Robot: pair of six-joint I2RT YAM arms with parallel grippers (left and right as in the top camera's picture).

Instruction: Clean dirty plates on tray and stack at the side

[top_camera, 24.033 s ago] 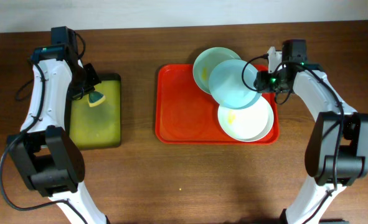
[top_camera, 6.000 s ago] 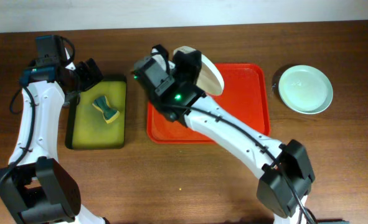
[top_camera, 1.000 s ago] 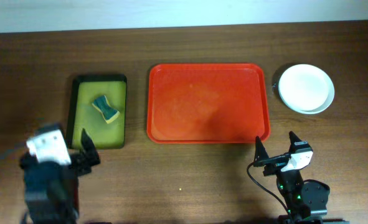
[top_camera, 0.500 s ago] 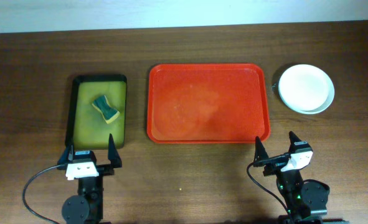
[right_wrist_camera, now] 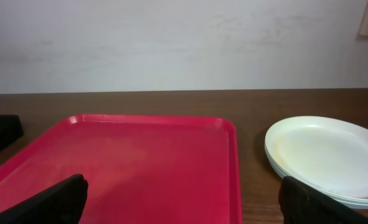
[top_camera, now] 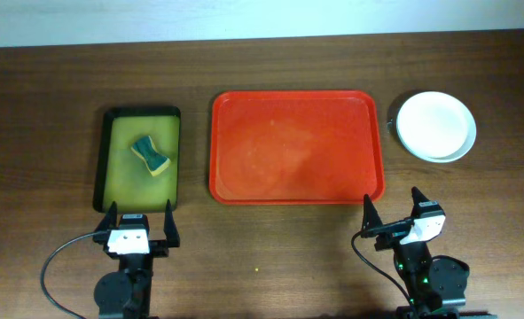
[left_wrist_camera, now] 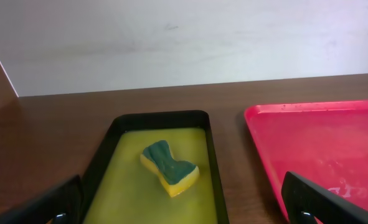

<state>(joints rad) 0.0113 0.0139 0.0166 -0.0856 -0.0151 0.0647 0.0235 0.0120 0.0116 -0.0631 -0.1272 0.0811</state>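
Observation:
The red tray [top_camera: 297, 146] [right_wrist_camera: 140, 168] [left_wrist_camera: 320, 143] lies bare in the middle of the table. The plates [top_camera: 435, 126] [right_wrist_camera: 327, 155] stand in one stack on the wood to its right, a white one on top. My left gripper [top_camera: 139, 221] [left_wrist_camera: 184, 202] rests open at the near edge, just in front of the green tray, with nothing between its fingers. My right gripper [top_camera: 393, 214] [right_wrist_camera: 184, 199] is open too, at the near edge in front of the red tray's right corner, and holds nothing.
A dark green tray [top_camera: 138, 159] [left_wrist_camera: 155, 165] with a yellowish-green bottom sits left of the red tray. A yellow-and-green sponge [top_camera: 151, 155] [left_wrist_camera: 169, 168] lies in its far half. A pale wall runs behind the table.
The left arm has settled at the near edge, shifting slightly right, and its open fingers point at the green tray. The right arm has moved to the near edge.

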